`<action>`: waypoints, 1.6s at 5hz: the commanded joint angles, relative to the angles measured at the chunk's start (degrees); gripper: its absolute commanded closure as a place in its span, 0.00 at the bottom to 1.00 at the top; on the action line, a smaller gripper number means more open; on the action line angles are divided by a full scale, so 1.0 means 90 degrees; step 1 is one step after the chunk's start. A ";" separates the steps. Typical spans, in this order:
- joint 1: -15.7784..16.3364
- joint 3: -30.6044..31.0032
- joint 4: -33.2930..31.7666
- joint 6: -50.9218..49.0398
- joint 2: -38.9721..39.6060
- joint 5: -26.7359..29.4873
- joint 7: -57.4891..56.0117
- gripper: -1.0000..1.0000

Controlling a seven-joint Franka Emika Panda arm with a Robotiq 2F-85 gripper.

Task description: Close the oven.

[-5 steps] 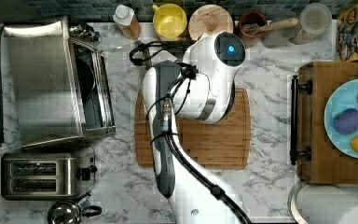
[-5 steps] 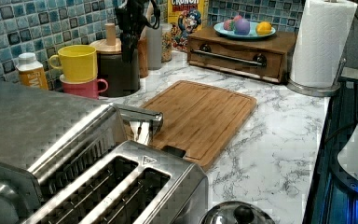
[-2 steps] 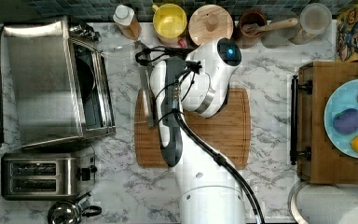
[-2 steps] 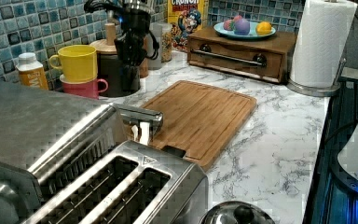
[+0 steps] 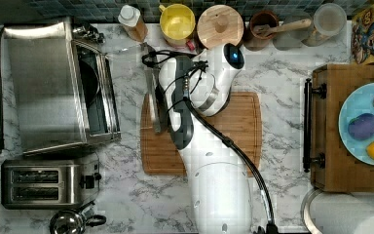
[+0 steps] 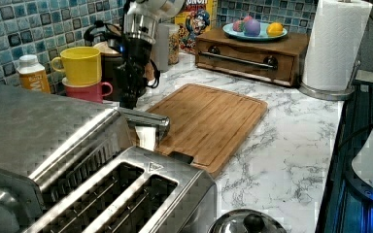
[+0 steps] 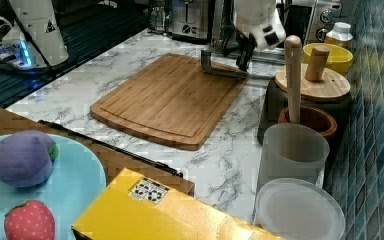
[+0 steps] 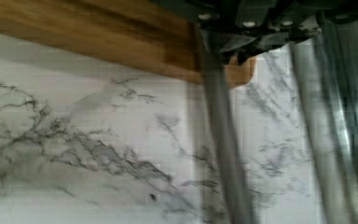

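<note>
The toaster oven (image 5: 53,83) is sitting at the top view's left on the marble counter (image 5: 282,78), its glass door (image 5: 126,83) dropped flat and open, the bar handle (image 5: 152,92) being presented over the cutting board's (image 5: 238,126) edge. The gripper (image 6: 128,94) is being held just by that handle's middle, probably for lifting it; whether its fingers are apart cannot be told. Mugs (image 6: 80,65), a bottle (image 6: 33,75) and the two-slot toaster (image 5: 48,180) are being kept beside the door's swing, nothing blocking it.
</note>
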 commanded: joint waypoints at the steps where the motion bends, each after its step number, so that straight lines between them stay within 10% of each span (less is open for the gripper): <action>1: -0.0535 0.0126 0.1214 -0.0732 -0.0181 0.0481 -0.0556 1.00; 8: -0.0100 0.0388 0.2754 -0.1848 0.1011 -0.0202 0.0177 1.00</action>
